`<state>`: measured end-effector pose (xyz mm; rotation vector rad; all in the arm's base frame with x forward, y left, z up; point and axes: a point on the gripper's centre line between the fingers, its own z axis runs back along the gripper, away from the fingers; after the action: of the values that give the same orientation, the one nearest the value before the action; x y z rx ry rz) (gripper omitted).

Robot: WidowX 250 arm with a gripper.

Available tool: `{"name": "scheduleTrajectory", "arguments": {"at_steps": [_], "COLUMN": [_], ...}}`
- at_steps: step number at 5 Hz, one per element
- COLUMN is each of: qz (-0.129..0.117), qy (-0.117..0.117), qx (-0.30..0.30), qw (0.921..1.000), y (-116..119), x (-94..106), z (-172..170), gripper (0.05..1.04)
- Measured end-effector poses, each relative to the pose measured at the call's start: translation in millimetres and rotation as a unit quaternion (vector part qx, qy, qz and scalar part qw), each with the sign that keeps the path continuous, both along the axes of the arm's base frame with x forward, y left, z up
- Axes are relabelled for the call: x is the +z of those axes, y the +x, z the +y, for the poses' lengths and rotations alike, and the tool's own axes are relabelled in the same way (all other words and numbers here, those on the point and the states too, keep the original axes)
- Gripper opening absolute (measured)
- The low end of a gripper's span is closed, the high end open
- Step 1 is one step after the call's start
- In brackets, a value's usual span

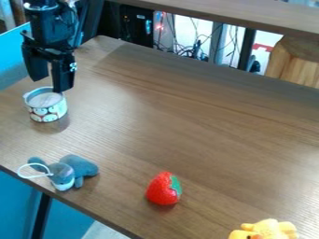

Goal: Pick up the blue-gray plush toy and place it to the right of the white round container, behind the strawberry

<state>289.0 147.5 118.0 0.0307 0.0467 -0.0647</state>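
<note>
My gripper (50, 85) hangs at the upper left, pointing down and open, with its two fingers spread. Just below it stands a small white round tin (47, 111) with a printed side and a pale top; one fingertip is over the tin's back rim, and whether they touch I cannot tell. Nothing is held between the fingers. Toward the table's front left edge lies a grey-blue plush animal (77, 167) with a white loop. A red strawberry toy (163, 189) with a green leaf rests at the lower middle. A yellow plush toy (268, 229) is partly cut off at the bottom right.
The brown wooden table (205, 126) has its front edge running diagonally at the lower left. Behind the table's far edge are cables (190, 49) and dark posts, with a wooden block-like piece (293, 60) at the upper right. A shelf board (249, 15) crosses the top.
</note>
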Motion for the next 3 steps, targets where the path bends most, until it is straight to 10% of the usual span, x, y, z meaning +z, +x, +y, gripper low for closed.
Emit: {"name": "scheduleTrajectory", "arguments": {"at_steps": [2, 3], "qz": [0.017, -0.026], "qy": [-0.053, -0.082], "qx": [-0.057, -0.095], "qw": [0.9968, 0.9918], "y": [-25, -46], "x": [-20.2, -8.9], "z": [-24, -40], "gripper": [1.001, 1.001]}}
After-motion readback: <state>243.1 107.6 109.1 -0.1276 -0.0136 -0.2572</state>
